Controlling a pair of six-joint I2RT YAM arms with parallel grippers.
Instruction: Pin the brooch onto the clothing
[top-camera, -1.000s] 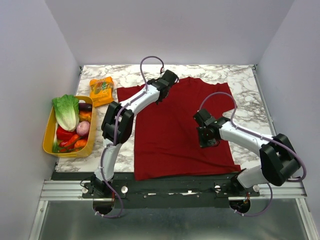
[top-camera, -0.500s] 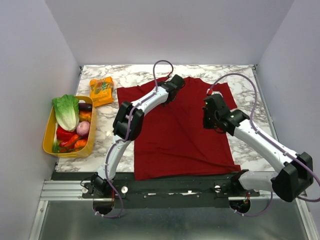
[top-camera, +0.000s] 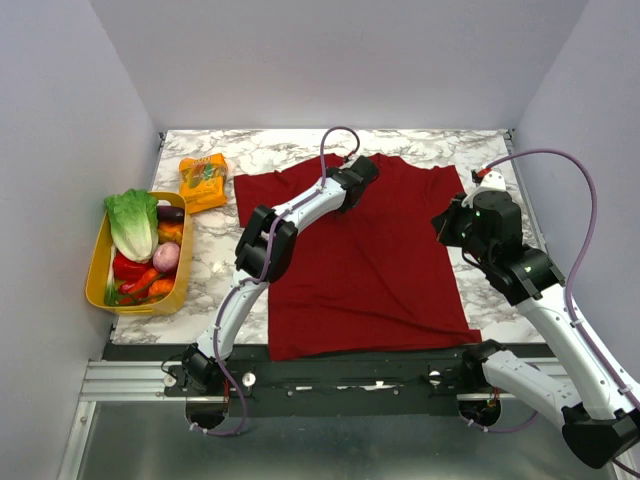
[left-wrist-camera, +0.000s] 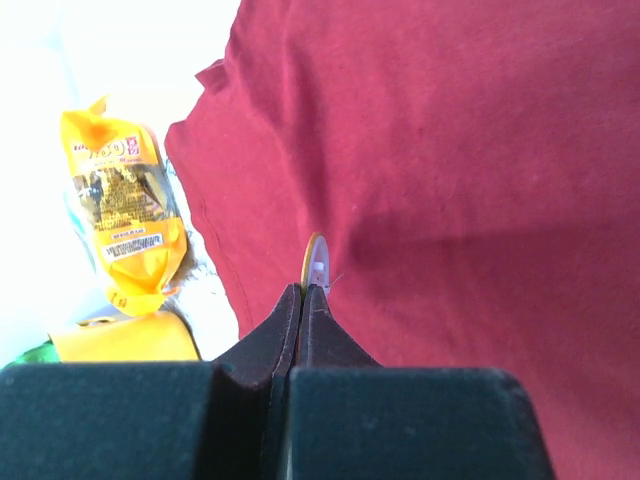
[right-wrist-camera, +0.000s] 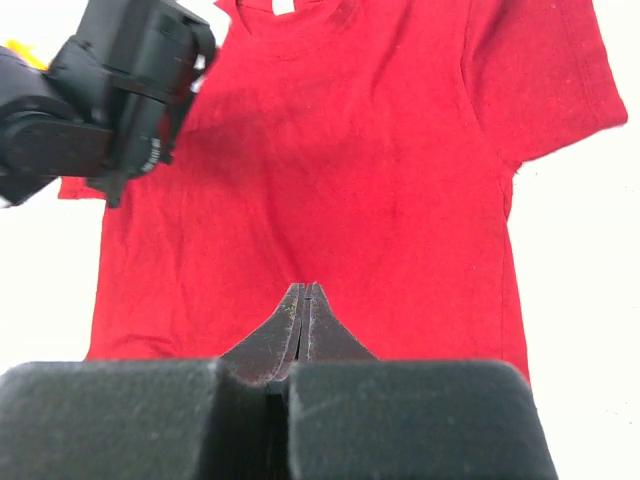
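The dark red T-shirt (top-camera: 370, 260) lies flat on the marble tabletop (top-camera: 270, 150). The right jaws, to the shirt's right, are shut on nothing. The left jaws pinch the tiny brooch (left-wrist-camera: 314, 267) edge-on over the shirt's upper part. I think placing is in hand; next it must go down and be pressed in.

The T-shirt (top-camera: 370, 270) lies flat on the table (top-camera: 250, 145), collar to the far side. Left of it lies a snack packet (top-camera: 203, 180); nearer, at the table's left edge, a tub (top-camera: 97, 262) holding vegetables (top-camera: 132, 225).
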